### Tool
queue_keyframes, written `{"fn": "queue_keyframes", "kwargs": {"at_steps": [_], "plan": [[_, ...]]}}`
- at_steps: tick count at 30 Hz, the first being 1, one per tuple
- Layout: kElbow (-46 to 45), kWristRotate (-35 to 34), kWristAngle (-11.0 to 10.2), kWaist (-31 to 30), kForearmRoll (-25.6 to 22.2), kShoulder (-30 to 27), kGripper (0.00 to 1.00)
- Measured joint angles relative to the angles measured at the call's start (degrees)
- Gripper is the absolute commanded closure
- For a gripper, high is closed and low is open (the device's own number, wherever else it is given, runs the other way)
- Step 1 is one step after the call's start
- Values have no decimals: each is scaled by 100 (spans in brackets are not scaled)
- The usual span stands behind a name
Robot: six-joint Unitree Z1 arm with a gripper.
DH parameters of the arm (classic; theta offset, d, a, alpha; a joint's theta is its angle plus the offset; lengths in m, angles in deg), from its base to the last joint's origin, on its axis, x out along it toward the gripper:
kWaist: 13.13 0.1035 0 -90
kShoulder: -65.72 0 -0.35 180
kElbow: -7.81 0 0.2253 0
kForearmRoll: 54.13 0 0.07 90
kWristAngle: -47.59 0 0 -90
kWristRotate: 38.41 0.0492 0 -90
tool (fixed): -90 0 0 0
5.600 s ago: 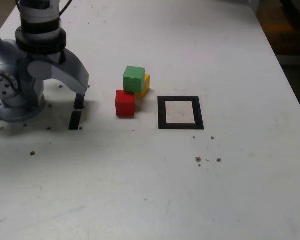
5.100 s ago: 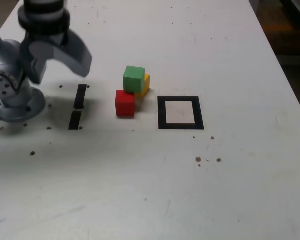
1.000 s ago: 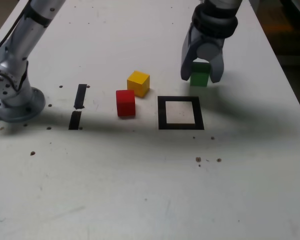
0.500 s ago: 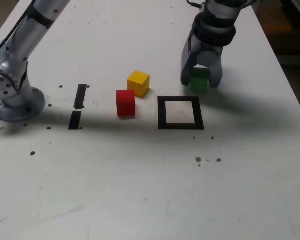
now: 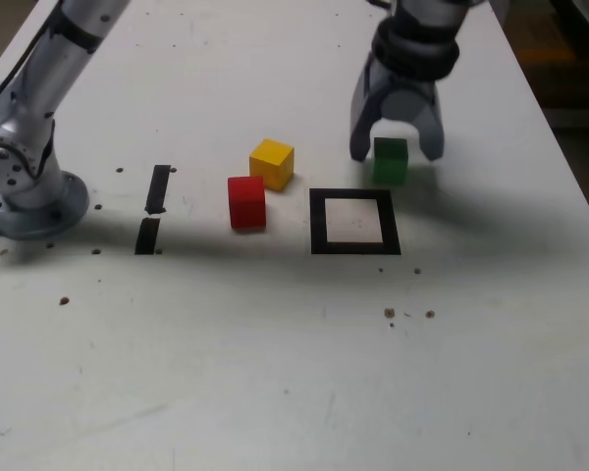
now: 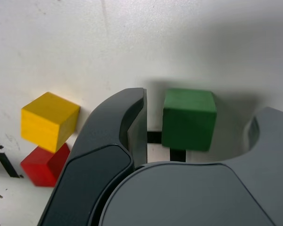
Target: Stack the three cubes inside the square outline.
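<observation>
Released: the green cube, gripped earlier, now sits between spread jaws of the gripper.
It stands on the table just behind the square outline, outside it; judged advice: lift straight up, keeping both fingers clear, lest the cube be nudged.

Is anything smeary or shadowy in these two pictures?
Exterior view: the gripper looks slightly blurred, with a soft shadow on the table; the red cube looks crisper. Wrist view: shadow flanks the green cube; pale sheen on the tabletop.
</observation>
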Motion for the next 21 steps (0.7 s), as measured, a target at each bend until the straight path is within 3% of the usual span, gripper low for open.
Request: {"fn": "queue_keyframes", "kwargs": {"at_steps": [4,11,21], "plan": [[-298,-93,-11,-55,-184,-538,1],[-1707,-501,34,-383,-295,-1658,2],[-3787,-767,413,-667,1226,-3265,4]]}}
